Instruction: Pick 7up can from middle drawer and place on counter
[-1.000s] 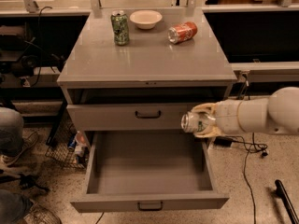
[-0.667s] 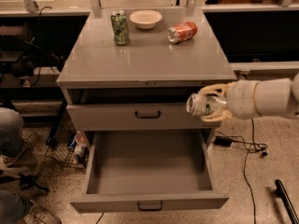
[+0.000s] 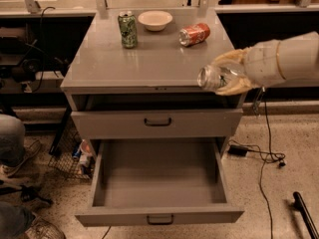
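**Can held at the worktop's corner**

The gripper has its jaws clamped round the 7up can. It carries the can on its side at the worktop's front right corner, high enough, I'd judge, to clear the edge. Below the worktop the middle drawer hangs open. A green can, a bowl and a tipped orange can sit at the worktop's back, leaving smooth grey room in front.

Pale 7up can sideways in pincer, seemingly over counter edge; middle drawer open.

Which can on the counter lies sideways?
The orange-red can; the green can stands upright. The pincer holds the 7up can at the right edge of the counter.
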`<state>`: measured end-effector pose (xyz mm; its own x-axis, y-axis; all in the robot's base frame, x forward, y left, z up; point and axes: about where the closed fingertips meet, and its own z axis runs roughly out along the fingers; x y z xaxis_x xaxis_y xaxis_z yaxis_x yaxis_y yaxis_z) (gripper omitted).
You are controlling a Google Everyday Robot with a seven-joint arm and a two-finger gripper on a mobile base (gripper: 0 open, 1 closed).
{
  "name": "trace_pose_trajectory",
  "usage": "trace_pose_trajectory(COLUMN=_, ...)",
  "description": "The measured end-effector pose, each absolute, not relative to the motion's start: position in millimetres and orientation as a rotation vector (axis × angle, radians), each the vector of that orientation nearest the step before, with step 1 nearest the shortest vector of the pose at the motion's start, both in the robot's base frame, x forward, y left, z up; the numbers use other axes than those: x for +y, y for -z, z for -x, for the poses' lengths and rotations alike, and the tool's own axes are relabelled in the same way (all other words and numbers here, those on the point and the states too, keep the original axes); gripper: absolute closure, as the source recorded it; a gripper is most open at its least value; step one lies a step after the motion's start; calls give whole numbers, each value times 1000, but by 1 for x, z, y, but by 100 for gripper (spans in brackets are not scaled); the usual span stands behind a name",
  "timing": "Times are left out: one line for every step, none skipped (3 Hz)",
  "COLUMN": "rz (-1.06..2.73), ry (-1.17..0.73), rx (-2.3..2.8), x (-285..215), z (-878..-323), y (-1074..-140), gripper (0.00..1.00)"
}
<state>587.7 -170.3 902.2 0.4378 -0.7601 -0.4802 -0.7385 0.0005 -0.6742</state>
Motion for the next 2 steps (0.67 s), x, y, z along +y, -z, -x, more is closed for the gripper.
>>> trace_pose_trajectory(rz=1783, ry=11, rx=1297, x=-146, z=-631, y=-916, gripper=100)
trace_pose_trajectory(rz=1834, ry=-6, rx=1308, x=-126, z=-668, y=-918, gripper=100)
